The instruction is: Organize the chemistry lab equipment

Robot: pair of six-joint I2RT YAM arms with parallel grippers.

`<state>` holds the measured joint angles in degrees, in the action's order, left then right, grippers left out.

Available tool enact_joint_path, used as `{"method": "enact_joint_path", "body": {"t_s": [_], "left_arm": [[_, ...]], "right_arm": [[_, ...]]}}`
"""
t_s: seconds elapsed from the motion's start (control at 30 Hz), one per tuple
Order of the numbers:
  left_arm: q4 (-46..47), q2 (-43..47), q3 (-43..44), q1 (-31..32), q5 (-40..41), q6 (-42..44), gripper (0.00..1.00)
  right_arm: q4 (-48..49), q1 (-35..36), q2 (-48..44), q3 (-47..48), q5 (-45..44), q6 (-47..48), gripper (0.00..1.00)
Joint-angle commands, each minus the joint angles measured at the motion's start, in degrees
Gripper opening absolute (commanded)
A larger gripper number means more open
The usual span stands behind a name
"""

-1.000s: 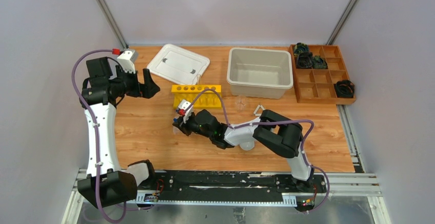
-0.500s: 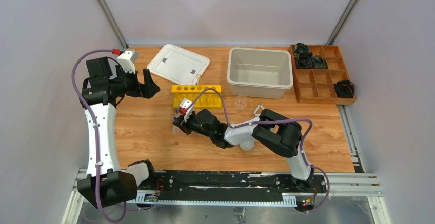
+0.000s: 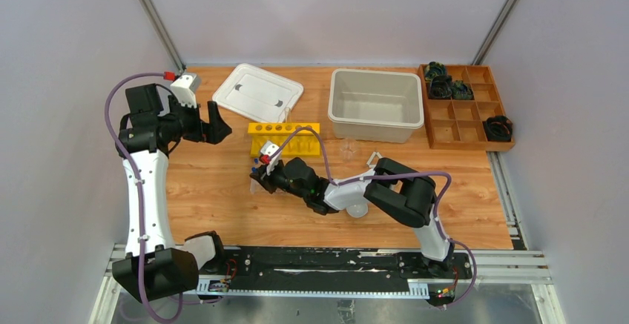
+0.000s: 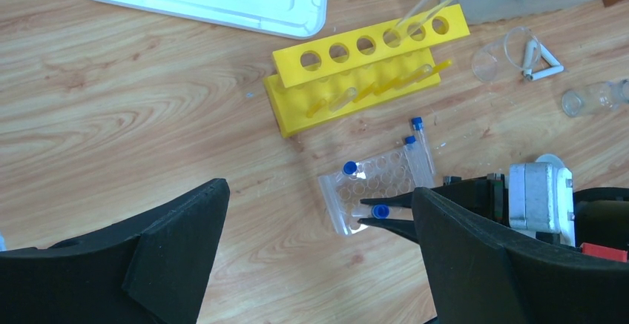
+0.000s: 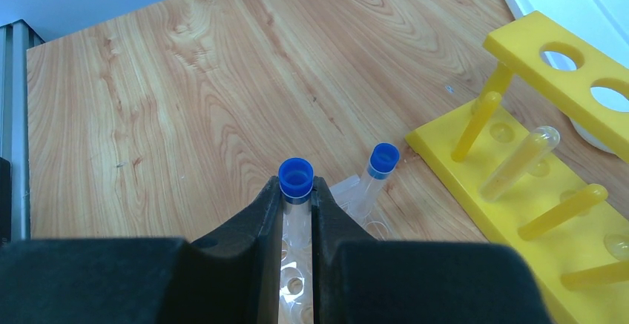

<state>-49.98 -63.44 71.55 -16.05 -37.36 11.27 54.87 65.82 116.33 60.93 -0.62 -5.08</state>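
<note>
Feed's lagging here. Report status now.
Left jaws open, empty. Right jaws shut on tube at clear rack. Second tube slotted close beside.

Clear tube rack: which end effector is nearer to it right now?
Right. The right end effector is directly over the clear tube rack, shut on a blue-capped tube. The left end effector is open, well off to the rack's left, touching nothing.

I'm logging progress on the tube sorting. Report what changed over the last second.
The right end effector, shut on a blue-capped tube, shifted slightly toward the yellow tube rack, staying over the clear tube rack. Nothing was picked up or released. The left end effector stayed open and still, and everything else kept its place.
</note>
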Motion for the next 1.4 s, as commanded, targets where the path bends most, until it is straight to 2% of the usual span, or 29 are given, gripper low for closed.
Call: {"method": "enact_joint_path", "body": {"t_s": [0.0, 0.67, 0.97, 1.13, 1.37], "left_arm": [[0.0, 1.5, -0.4, -0.3, -1.2, 1.3, 1.00], [0.0, 1.9, 0.4, -0.2, -0.8, 2.2, 1.00], [0.0, 1.5, 1.0, -0.3, -0.7, 2.2, 1.00], [0.0, 1.5, 1.0, -0.2, -0.9, 2.1, 1.00], [0.0, 1.8, 1.3, -0.3, -1.2, 1.7, 1.00]], "right_arm": [[2.7, -0.7, 1.8, 1.0, -1.4, 0.5, 0.00], [-0.3, -0.8, 3.9, 2.9, -0.3, 0.6, 0.00], [0.8, -0.7, 2.6, 1.0, 1.9, 1.1, 0.27], [2.9, -0.7, 1.5, -0.4, 3.1, 1.5, 0.39], [2.4, -0.6, -3.7, -2.1, 1.1, 1.1, 0.41]]}}
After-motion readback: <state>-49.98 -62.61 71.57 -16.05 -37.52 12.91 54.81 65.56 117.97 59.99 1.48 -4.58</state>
